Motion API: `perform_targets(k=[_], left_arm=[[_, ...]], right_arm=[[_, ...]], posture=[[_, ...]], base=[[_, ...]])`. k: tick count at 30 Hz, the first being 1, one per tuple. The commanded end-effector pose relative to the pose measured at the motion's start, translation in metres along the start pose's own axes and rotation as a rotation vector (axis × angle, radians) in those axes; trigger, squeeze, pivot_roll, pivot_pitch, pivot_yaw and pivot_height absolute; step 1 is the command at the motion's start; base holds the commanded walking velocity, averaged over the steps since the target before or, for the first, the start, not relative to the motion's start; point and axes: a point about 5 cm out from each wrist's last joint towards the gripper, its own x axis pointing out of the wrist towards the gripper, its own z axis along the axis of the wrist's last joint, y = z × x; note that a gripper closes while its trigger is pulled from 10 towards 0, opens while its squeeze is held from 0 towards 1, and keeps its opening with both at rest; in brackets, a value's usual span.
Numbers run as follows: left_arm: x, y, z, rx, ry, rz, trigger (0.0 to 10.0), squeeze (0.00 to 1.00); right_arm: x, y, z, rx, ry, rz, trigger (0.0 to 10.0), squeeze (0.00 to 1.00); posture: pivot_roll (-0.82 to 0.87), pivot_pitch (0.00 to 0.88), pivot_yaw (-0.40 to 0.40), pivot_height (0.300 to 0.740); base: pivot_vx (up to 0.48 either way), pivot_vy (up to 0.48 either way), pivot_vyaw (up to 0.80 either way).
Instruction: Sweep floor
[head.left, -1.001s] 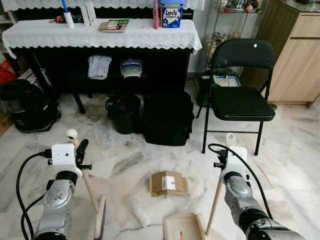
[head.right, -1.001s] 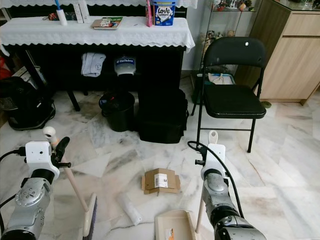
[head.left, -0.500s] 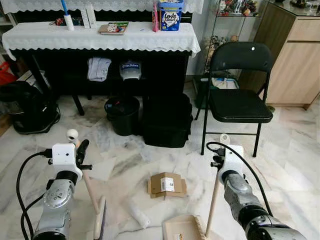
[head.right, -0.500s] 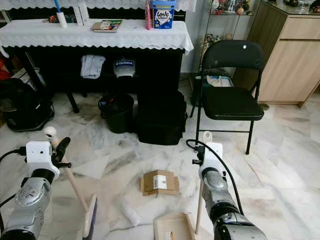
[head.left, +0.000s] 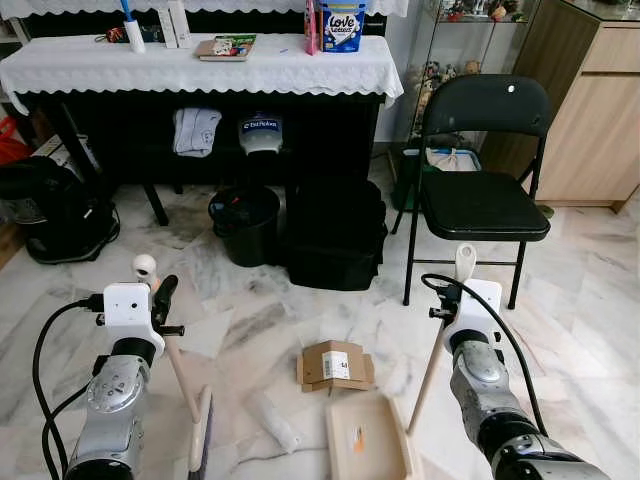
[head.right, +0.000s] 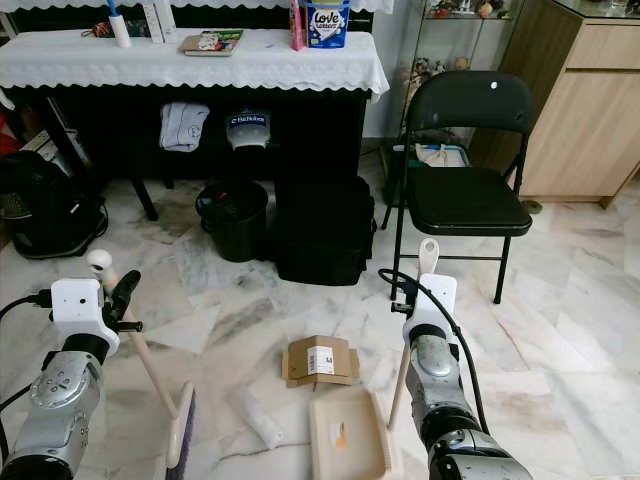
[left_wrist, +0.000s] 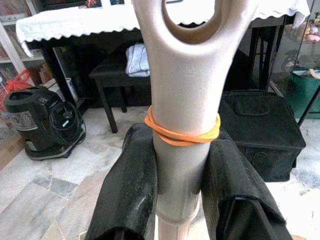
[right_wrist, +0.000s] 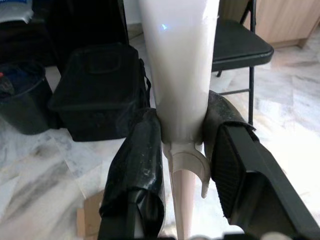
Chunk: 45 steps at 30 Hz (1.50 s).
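My left gripper (head.left: 160, 300) is shut on the beige broom handle (left_wrist: 182, 100), just below an orange rubber band. The broom head (head.left: 200, 440) rests on the marble floor at the lower left. My right gripper (head.left: 462, 292) is shut on the pale dustpan handle (right_wrist: 179, 75). Its stick slants down to the beige dustpan (head.left: 366, 440), which lies on the floor. A flattened cardboard piece (head.left: 335, 365) lies just beyond the pan's far edge. A white crumpled roll (head.left: 278, 425) lies between the broom and the pan.
A black folding chair (head.left: 482, 200) stands at the right. A black bag (head.left: 335, 240) and a black bin (head.left: 246, 225) sit before a cloth-covered table (head.left: 200, 65). A black appliance (head.left: 50, 210) is at the left and a wooden cabinet (head.left: 600, 120) at the far right.
My right gripper has lifted and moved slightly right with the handle. The dustpan has slid forward toward the cardboard and lies flatter. The left arm and broom have stayed put.
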Motion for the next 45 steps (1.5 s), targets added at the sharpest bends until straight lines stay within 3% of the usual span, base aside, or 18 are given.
perform_targets(k=[1,17,37,41,42,45], left_arm=[[0.004,0.006,0.011,0.012,-0.052,0.018,10.0,0.0],[0.005,0.004,0.011,0.011,-0.06,0.016,10.0,0.0],[0.004,0.005,0.016,0.025,-0.072,0.008,10.0,0.0],[0.005,0.006,0.017,0.032,-0.073,0.002,10.0,0.0],[0.004,0.007,0.016,0.034,-0.065,-0.008,10.0,0.0],[0.002,0.007,0.016,0.036,-0.058,-0.017,10.0,0.0]], right_arm=[[0.004,0.004,0.014,0.014,-0.067,0.013,10.0,0.0],[-0.003,0.001,-0.006,0.019,0.005,-0.015,10.0,0.0],[-0.001,0.0,0.0,-0.002,-0.019,-0.019,10.0,0.0],[0.001,0.004,-0.004,-0.041,0.037,-0.013,10.0,0.0],[-0.001,0.005,-0.014,-0.064,0.126,-0.027,10.0,0.0],[-0.004,0.005,-0.022,-0.035,0.179,-0.04,10.0,0.0]], posture=[[0.08,0.0,0.001,0.74],[0.08,0.0,0.005,0.74],[0.09,0.0,0.009,0.74],[0.09,0.013,0.008,0.74],[0.1,0.023,0.006,0.74],[0.11,0.024,0.006,0.74]], base=[[0.0,0.0,0.0],[0.0,0.0,0.0],[0.0,0.0,0.0],[0.0,0.0,0.0],[0.0,0.0,0.0],[0.0,0.0,0.0]])
